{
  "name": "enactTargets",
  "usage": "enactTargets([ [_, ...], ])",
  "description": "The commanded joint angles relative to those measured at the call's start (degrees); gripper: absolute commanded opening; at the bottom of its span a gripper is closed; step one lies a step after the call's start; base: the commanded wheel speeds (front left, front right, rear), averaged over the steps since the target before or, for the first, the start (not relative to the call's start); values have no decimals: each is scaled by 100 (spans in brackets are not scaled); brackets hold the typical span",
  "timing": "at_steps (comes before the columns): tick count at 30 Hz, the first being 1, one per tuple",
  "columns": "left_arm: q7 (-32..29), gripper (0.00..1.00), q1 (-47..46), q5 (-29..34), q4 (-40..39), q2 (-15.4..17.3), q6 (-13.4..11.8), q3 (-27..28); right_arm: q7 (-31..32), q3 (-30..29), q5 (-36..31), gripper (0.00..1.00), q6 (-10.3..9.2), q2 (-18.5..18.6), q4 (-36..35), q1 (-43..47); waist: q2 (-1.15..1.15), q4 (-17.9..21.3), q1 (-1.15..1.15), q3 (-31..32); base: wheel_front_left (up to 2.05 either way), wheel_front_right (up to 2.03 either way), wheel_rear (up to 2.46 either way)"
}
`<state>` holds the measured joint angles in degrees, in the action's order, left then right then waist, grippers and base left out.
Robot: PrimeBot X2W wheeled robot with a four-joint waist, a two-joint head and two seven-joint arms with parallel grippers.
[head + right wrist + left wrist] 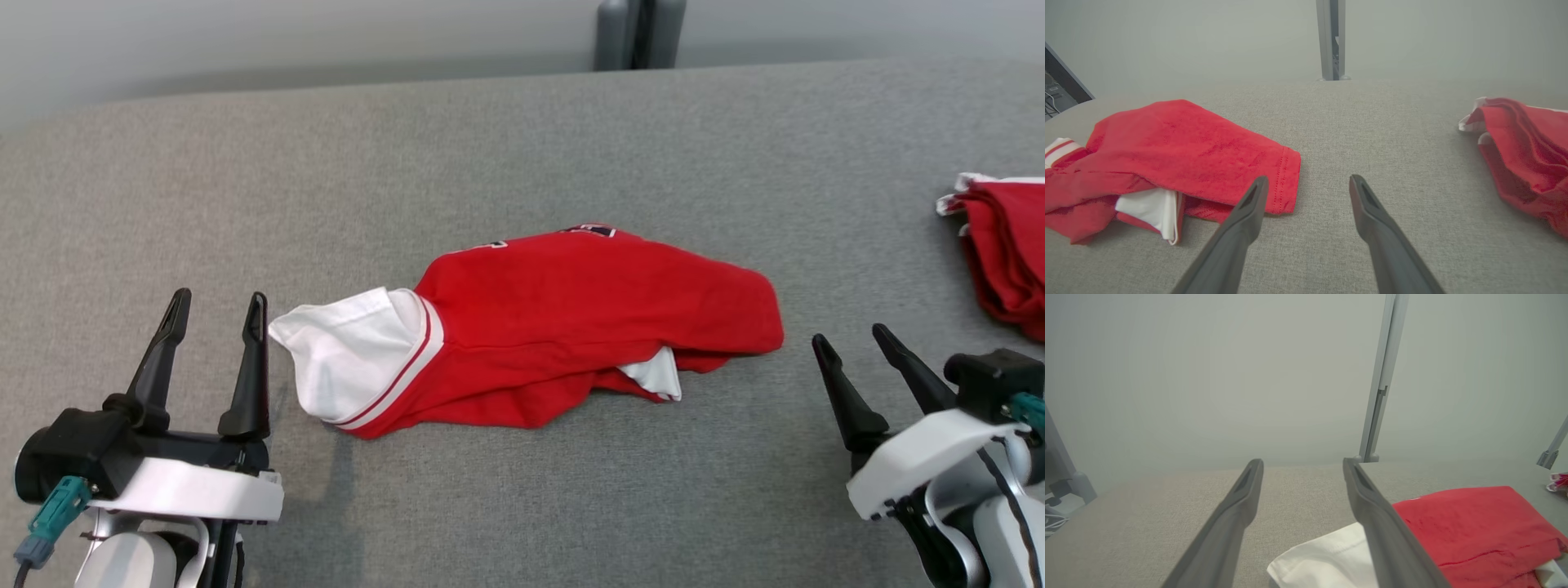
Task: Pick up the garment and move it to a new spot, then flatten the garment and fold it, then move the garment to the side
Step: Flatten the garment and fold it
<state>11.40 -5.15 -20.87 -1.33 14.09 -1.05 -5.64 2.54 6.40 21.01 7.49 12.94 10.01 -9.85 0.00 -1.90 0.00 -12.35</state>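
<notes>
Left gripper [220, 296] just beside garment [571, 318] edge

A table [522, 147] covered in grey woven fabric spreads across the view, and at its right edge lies a crumpled red cloth [1008, 245] with a bit of white trim at its upper left corner. Behind the table's far edge a grey metal post [639, 33] stands upright against a plain pale wall [245, 41]. In the left wrist view a slanted grey strut [1553, 447] meets the table's far right corner, and some white cables [1053, 522] lie beyond its left side.
</notes>
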Motion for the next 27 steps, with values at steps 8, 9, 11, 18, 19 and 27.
enactTargets([
  [8, 150, 100, -343, -23, 183, -55, 92, -81, -120, 679, 398, 100, -1, 296, 1010, -819, 0, -320, 0, -502, 0, 0, 0],
  [9, 166, 100, -368, -24, 211, -62, 98, -88, -124, 773, 443, 100, -1, 325, 1115, -895, 0, -333, 0, -526, 0, 0, 0],
  [11, 187, 100, -403, -26, 263, -71, 98, -89, -153, 910, 538, 98, -1, 386, 1292, -1024, 0, -351, 0, -557, 0, 0, 0],
  [18, 270, 100, -433, -28, 391, -81, 84, -54, -194, 1288, 864, 0, -1, 639, 1279, -1188, 0, -297, 0, -554, 0, 0, 0],
  [19, 272, 100, -421, -29, 404, -79, 77, -42, -158, 1319, 897, 0, -1, 687, 1191, -1156, 0, -271, 0, -539, 0, 0, 0],
  [27, 317, 100, -291, -34, 411, -61, 41, 20, 711, 1076, 1432, 0, 0, 1125, -195, -571, 0, -21, 0, -399, 0, 0, 0],
])
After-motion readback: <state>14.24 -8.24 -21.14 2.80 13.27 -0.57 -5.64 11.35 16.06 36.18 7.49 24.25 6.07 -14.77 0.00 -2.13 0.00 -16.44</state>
